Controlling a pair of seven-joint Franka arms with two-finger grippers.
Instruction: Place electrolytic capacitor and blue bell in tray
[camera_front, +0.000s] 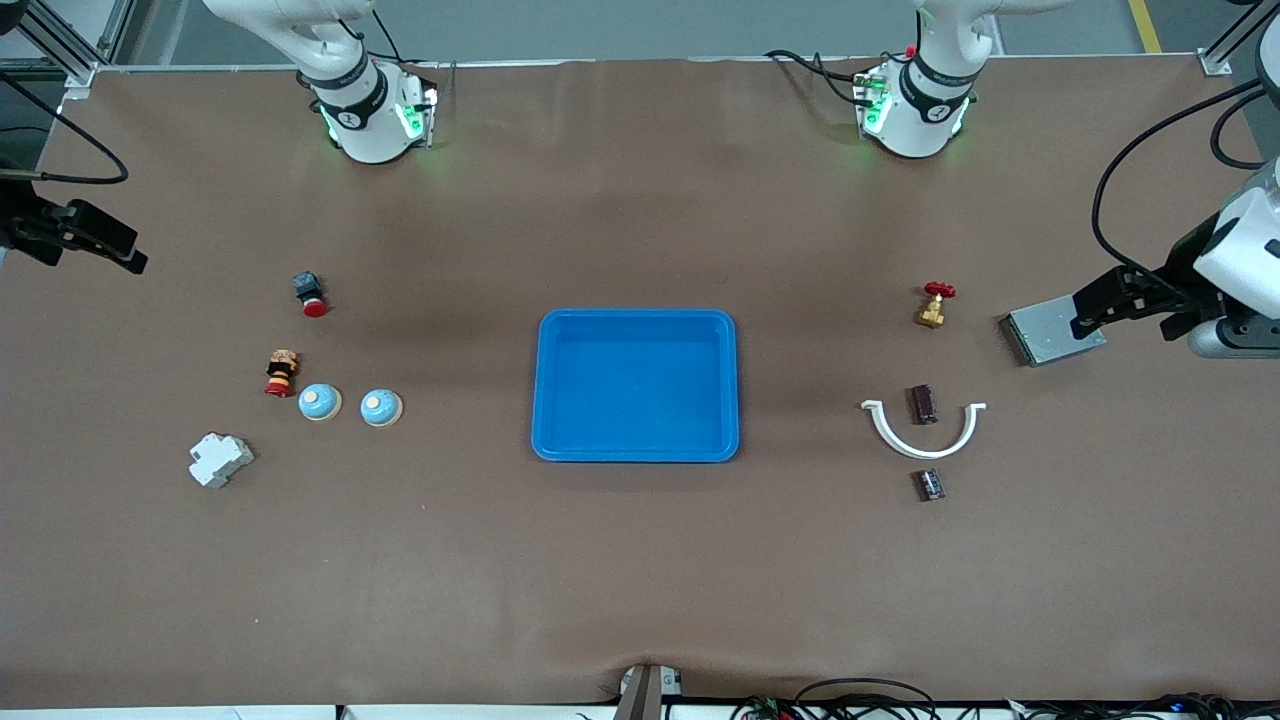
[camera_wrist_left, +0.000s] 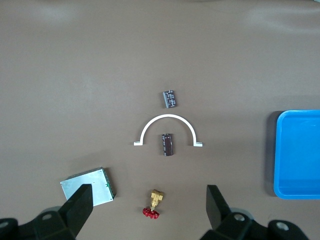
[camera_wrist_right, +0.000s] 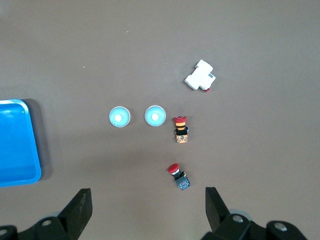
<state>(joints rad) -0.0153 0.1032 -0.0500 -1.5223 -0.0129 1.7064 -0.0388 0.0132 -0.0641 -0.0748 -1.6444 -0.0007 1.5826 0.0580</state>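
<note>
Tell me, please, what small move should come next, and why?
Probably lower the open left gripper toward the capacitor inside the white arc: the tray is empty, and both grippers hang open, holding nothing; the right gripper waits.

Place: a robot lab or test bench, not a home.
Table: one wide top under a plain brown sheet.
Arms: two white robot bases bolted along its edge, green lights glowing.
Frame: metal rails at the corners, concrete floor past them.
Wiring: black cables looping in, more bunched at the near edge.
Parts: small industrial pieces laid out, such as a brass valve and a red push button.
</note>
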